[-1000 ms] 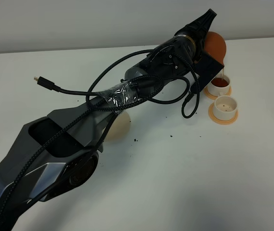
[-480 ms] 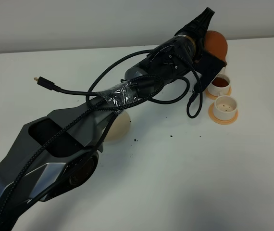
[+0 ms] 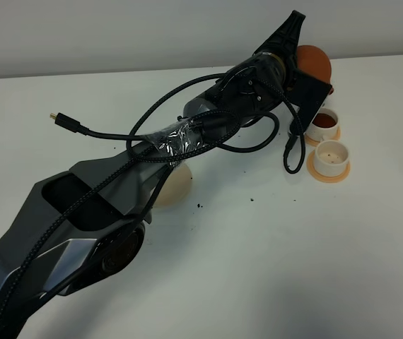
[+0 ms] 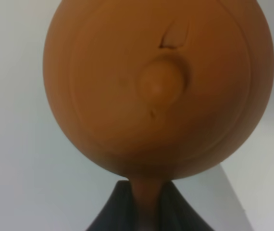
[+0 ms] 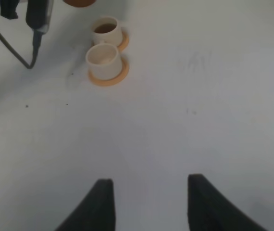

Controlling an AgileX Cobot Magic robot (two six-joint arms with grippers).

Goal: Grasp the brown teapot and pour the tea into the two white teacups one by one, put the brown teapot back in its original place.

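Note:
My left gripper (image 3: pixel 306 79) is shut on the loop handle of the brown teapot (image 3: pixel 314 62) and holds it in the air just behind the two white teacups. The far teacup (image 3: pixel 324 121) holds dark tea; the near teacup (image 3: pixel 331 157) looks empty. Each stands on an orange saucer. No tea is streaming from the teapot. In the left wrist view the teapot (image 4: pixel 158 86) fills the picture lid-on, its handle between the dark fingers (image 4: pixel 110 219). The cream coaster (image 3: pixel 177 185) lies partly under my left arm. My right gripper (image 5: pixel 149 204) is open and empty, well in front of the cups (image 5: pixel 103 57).
Black cables (image 3: pixel 279 145) hang from my left arm close to the cups, and a loose plug (image 3: pixel 61 120) sticks out at the left. Small dark specks (image 3: pixel 200 206) lie on the white table (image 3: pixel 258 268). A grey wall stands behind the table's far edge.
The teapot was pouring a thin stream into the far teacup; it has tipped back, and the stream has stopped. The hanging cable swung right.

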